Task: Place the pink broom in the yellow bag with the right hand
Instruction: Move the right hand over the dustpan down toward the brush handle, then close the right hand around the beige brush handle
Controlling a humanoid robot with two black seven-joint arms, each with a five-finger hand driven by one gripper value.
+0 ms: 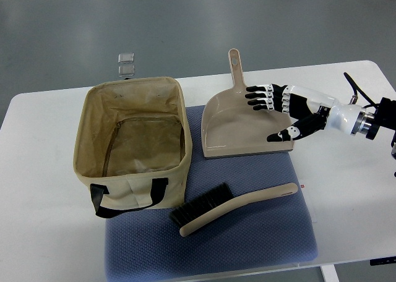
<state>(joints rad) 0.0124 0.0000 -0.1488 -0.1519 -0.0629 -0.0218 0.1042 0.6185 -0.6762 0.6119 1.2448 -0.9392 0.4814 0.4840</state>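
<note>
Lying lowest in the frame, on a blue-grey mat [247, 239]: the broom [230, 208], beige-pink handle with black bristles, stretched diagonally from lower centre up toward the right, bristle end at lower centre, handle tip toward the right. Untouched by any hand, well apart from the fingers above. Just left of the bristles, the yellow bag [133, 143], an open tan-yellow fabric box in the left half of the picture, black strap handles [127, 195] drooping over its near wall, inside seemingly bare. Standing partly on the mat, partly on the white table [346, 189]. Above the broom, at upper centre, a beige dustpan [244, 124] flat on the mat, handle pointing toward the top of the frame. Over its right part, the right hand [281, 112], black-and-white, arm entering from the right edge; fingers spread and extended toward the left, thumb angled down toward the pan's front lip, holding nothing. Hard to tell whether fingertips touch the pan or hover above. Beyond the bag, near the table's far edge, a small clear object [126, 64], too small to identify
</note>
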